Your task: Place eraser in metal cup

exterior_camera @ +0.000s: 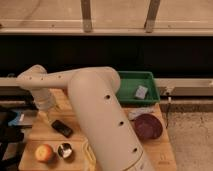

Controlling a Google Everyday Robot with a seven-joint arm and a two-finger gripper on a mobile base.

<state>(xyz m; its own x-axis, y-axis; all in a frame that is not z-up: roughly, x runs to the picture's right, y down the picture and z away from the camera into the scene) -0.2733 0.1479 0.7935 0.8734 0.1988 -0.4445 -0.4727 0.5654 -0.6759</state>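
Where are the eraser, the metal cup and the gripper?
eraser [62,128], camera view, middle of its black top face.
metal cup [64,149], camera view, its shiny inside.
gripper [45,117], camera view, its lower end, just up-left of the eraser.

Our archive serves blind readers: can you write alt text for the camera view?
A white robot arm reaches left over a wooden table, its gripper hanging close to the black eraser, which lies flat on the table. In front, the metal cup stands beside an apple; a green tray sits at the back right.
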